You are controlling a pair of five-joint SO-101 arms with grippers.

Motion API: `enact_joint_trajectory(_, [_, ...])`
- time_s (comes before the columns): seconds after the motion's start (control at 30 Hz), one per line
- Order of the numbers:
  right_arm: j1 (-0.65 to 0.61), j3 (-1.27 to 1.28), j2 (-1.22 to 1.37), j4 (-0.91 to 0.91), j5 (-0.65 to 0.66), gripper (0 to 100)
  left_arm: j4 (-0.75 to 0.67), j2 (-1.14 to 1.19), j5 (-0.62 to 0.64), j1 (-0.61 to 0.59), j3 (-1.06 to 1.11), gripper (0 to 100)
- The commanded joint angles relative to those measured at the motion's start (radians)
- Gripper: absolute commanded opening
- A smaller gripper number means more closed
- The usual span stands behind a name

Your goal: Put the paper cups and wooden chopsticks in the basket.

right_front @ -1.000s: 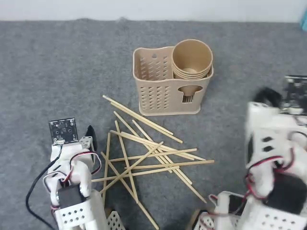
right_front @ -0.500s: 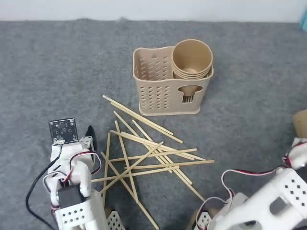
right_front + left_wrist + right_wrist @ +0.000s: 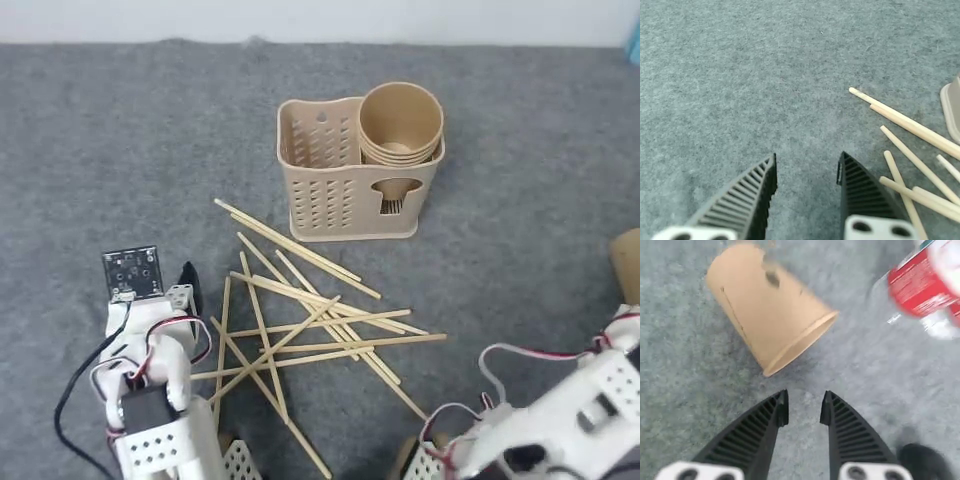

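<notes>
Plainly the right tool point(image 3: 805, 401) hung slightly parted and empty near the toppled tan paper cup point(image 3: 767, 305); light and crushable, it likely wanted a gentle pinch at the rim

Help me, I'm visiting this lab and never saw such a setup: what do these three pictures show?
These are two robot arms on a grey carpet. The high view looks down from a fixed camera: the left arm is at the lower left, the right arm at the lower right. The other two pictures come from a camera on each arm's wrist, looking along its black claw. A beige basket stands in the middle with stacked paper cups in one compartment; wooden chopsticks lie scattered in front of it. The left claw is open above the carpet near some chopstick ends. The right claw is open too, facing another paper cup lying on its side, with a red and white container nearby. Neither claw holds anything.
</notes>
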Motion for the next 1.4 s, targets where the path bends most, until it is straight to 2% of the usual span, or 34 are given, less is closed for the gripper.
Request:
enact_joint_trajectory(0.0, [0.004,-0.081,0.176,-0.09,-0.055,13.1,-0.023,-0.006,0.005,-0.005,-0.004,19])
enact_joint_trajectory(0.3, [-0.038,-0.259,0.492,-0.114,-0.126,12.9,-0.028,-0.006,0.005,-0.002,-0.004,19])
enact_joint_trajectory(0.63, [-0.127,-0.267,0.44,-0.124,-0.176,13.0,-0.028,-0.006,0.005,0.0,-0.004,19])
enact_joint_trajectory(1.03, [-0.196,-0.276,0.464,-0.249,-0.181,13.0,-0.029,-0.006,0.005,0.0,-0.004,19])
enact_joint_trajectory(1.27, [-0.199,-0.278,0.456,-0.232,-0.181,13.0,-0.029,-0.006,0.005,0.0,-0.004,19])
enact_joint_trajectory(1.37, [-0.237,-0.288,0.433,-0.111,-0.181,13.0,-0.029,-0.006,0.005,0.002,-0.004,19])
